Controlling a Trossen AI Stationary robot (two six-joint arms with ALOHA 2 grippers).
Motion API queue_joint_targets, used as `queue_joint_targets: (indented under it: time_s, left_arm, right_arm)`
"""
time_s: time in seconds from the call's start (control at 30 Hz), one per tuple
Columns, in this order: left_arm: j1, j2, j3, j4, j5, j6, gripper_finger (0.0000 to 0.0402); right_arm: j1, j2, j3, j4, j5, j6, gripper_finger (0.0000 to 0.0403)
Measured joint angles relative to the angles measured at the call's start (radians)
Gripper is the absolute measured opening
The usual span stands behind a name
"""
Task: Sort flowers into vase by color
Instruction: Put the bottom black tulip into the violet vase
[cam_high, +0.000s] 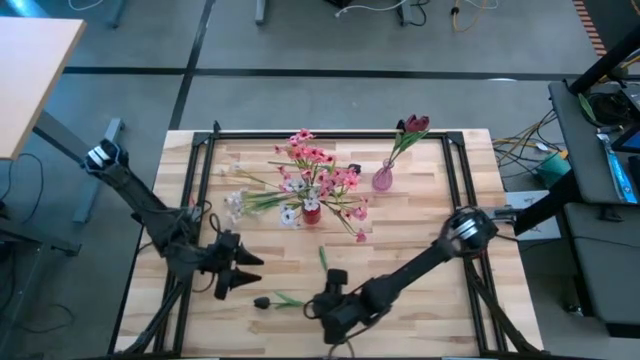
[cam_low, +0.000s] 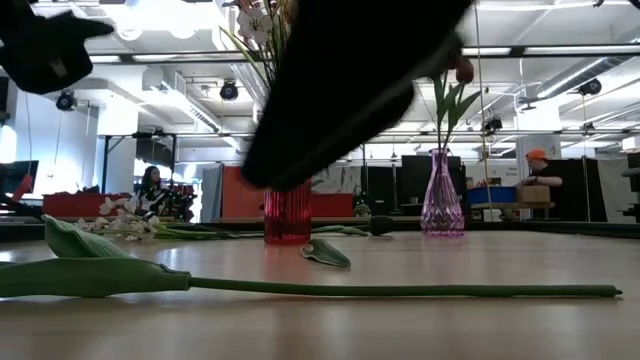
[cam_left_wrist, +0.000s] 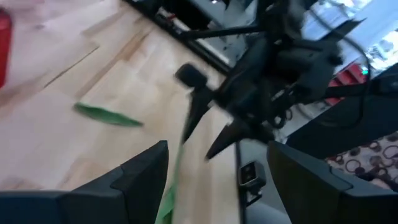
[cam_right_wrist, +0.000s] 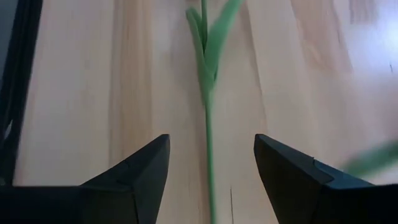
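Flower (cam_right_wrist: 207, 118) lies flat on the counter (cam_high: 420, 240) at lower centre, so I'm moving my right gripper (cam_right_wrist: 210, 163) above its stem, jaws open, empty.

Two arms: black, slender jointed links. Left arm (cam_high: 150, 205): pale grey collar near its base. Right arm (cam_high: 420, 262): round silver-grey joint cap. Each gripper, left (cam_high: 240, 268) and right (cam_high: 322, 312): two matte-black wedge fingers (cam_right_wrist: 134, 177), tapering to points.

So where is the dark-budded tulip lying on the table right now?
In the high view, the dark-budded tulip lies flat near the wooden table's front edge, between the left gripper and the right gripper, whose open fingers are still above its stem.
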Motion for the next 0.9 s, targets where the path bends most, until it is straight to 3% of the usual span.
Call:
queue_joint_targets:
  time_s: [0.27, 0.43, 0.8, 0.9]
  left_arm:
    - [-0.063, 0.119, 0.000, 0.113, -0.017, 0.021, 0.0256]
    - [-0.097, 0.162, 0.000, 0.160, -0.018, 0.009, 0.0256]
    - [-0.127, 0.242, 0.001, 0.231, -0.020, 0.005, 0.0256]
    - [-0.127, 0.247, 0.002, 0.250, -0.019, 0.006, 0.0256]
  right_arm:
    - [-0.033, 0.196, 0.254, 0.002, 0.000, -0.082, 0.0197]
    - [-0.047, 0.272, 0.383, -0.144, -0.002, -0.034, 0.0166]
    - [-0.062, 0.342, 0.445, -0.163, -0.064, -0.028, 0.0030]
    - [-0.063, 0.343, 0.445, -0.166, -0.079, -0.058, 0.0016]
